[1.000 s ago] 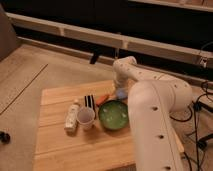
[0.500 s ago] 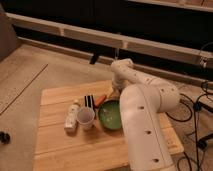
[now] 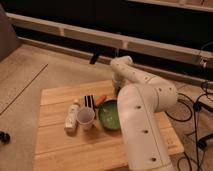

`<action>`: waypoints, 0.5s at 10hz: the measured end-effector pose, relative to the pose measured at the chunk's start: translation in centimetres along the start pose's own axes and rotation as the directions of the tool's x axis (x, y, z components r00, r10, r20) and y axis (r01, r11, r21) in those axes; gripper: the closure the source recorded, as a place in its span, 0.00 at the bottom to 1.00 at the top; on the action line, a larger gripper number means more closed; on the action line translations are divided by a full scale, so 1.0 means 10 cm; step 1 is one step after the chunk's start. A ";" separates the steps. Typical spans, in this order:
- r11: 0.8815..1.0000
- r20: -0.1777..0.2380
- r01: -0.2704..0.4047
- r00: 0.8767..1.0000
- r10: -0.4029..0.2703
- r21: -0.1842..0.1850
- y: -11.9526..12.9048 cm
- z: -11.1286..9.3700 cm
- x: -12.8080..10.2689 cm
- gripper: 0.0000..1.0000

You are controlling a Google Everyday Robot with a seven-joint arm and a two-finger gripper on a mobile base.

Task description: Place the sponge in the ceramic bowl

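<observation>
The ceramic bowl (image 3: 108, 114), green inside with a dark rim, sits on the wooden table (image 3: 55, 145) right of centre; my white arm (image 3: 142, 115) covers its right edge. My gripper (image 3: 118, 89) hangs at the arm's end just behind the bowl, near the table's far edge, mostly hidden by the wrist. The sponge is not visible on the table or at the gripper.
A white cup (image 3: 86, 119) stands left of the bowl, with a white bottle (image 3: 72, 117) lying beside it. A dark striped object (image 3: 89, 101) and a small orange-red object (image 3: 101, 99) lie behind the cup. Cables (image 3: 197, 105) hang at the right.
The arm's thick link has swung left and now covers the bowl's right side. The wrist has dropped slightly behind the bowl.
</observation>
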 end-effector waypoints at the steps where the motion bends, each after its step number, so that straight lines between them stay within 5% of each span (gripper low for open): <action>1: 1.000 0.008 -0.002 1.000 0.002 0.000 0.01 -0.02 -0.02 1.00; 5: 1.000 0.126 0.015 0.992 -0.018 0.022 0.04 -0.57 -0.20 1.00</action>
